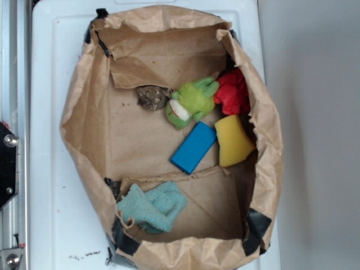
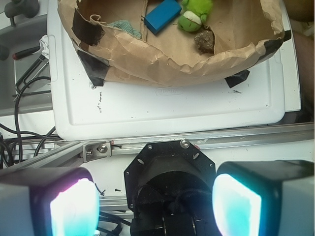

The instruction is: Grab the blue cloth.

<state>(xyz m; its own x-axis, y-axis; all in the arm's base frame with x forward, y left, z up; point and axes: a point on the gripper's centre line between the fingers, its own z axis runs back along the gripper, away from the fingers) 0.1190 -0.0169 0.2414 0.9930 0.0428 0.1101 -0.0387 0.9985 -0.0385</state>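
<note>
On top of a white plastic lid or tray [image 1: 45, 112] sits a big crumpled brown paper bag [image 1: 84, 101], cut low and spread open, corners patched with black tape [image 1: 256, 225]. Grey wall or floor off to one side, aluminium rail [image 2: 197, 140] along the tray edge, loose black cables [image 2: 19, 132] in the wrist view. Bag floor is flat brown paper with folded flaps at both ends. Blue cloth [image 1: 153, 207] lies on the flap at the near end in the exterior view, close to the taped corner: pale teal, fuzzy terry, bunched into a loose two-lobed wad, one edge up against the bag wall. From the wrist camera only a sliver of the cloth [image 2: 122, 24] shows over the bag rim. Well apart from it, mid-bag: bright blue block [image 1: 194, 147] just beside a yellow sponge [image 1: 233, 140], green plush toy [image 1: 193, 101] touching a red fabric lump [image 1: 233, 93], and a brownish crumpled lump [image 1: 152, 97] next to the plush. Gripper [image 2: 155, 206] is outside the bag, back over the rail, not touching anything; the two fingers [image 2: 74, 209] stand wide apart, pads glowing teal-white, nothing between them. Gripper not visible in the exterior view.
</note>
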